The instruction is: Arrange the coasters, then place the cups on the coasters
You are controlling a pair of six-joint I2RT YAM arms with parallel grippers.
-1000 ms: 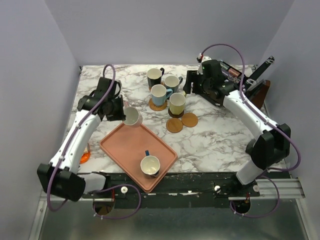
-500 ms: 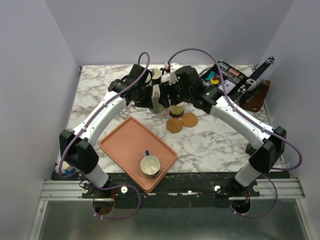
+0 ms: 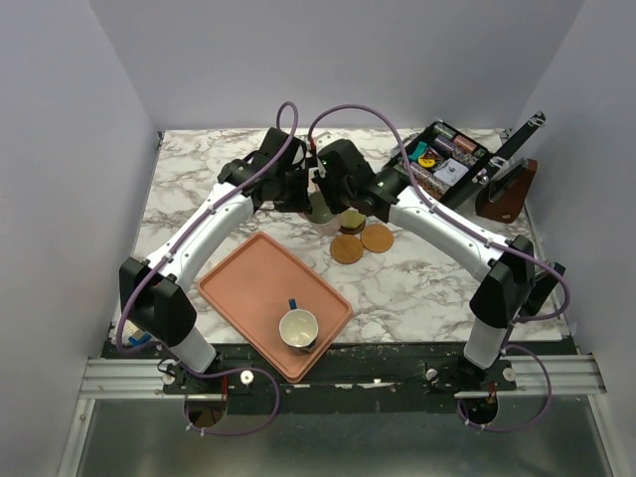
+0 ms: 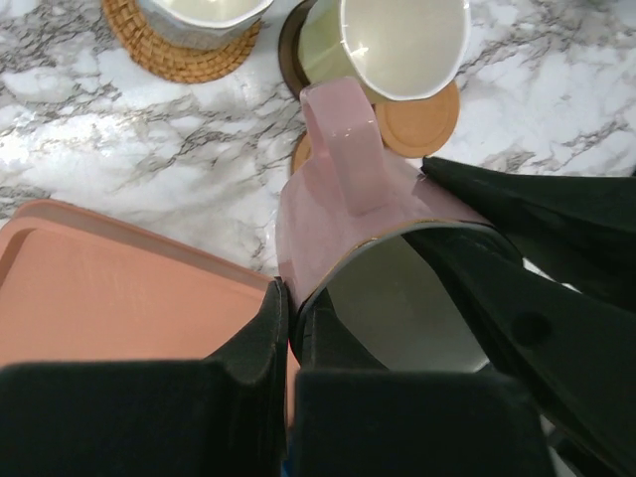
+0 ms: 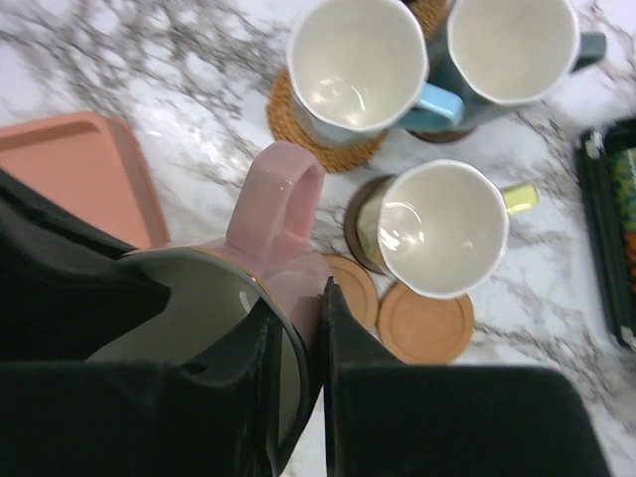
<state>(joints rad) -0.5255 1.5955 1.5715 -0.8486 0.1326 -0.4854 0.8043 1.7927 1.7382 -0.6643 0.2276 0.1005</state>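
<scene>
The pink cup (image 4: 333,199) hangs above the table between both arms, handle pointing to the far side. My left gripper (image 4: 288,303) is shut on one side of its rim. My right gripper (image 5: 320,298) is shut on the opposite rim, one finger inside the pink cup (image 5: 288,253). Below lie two bare tan coasters (image 5: 427,323) (image 5: 353,288). A yellowish cup (image 5: 437,229) stands on a dark coaster (image 5: 356,224). The light blue cup (image 5: 358,65) sits on a woven coaster (image 5: 323,149). In the top view the left gripper (image 3: 298,194) and right gripper (image 3: 333,194) meet, hiding the cups behind them.
The salmon tray (image 3: 248,288) lies at the near left with a blue cup (image 3: 298,326) in it. A black box of small items (image 3: 444,164) and a brown stand (image 3: 505,194) sit at the back right. Another cup (image 5: 512,50) stands beside the light blue one.
My left arm carried the pink cup from over the tray to the middle. My right arm swung in from the back right and its jaws closed on the cup's rim.
</scene>
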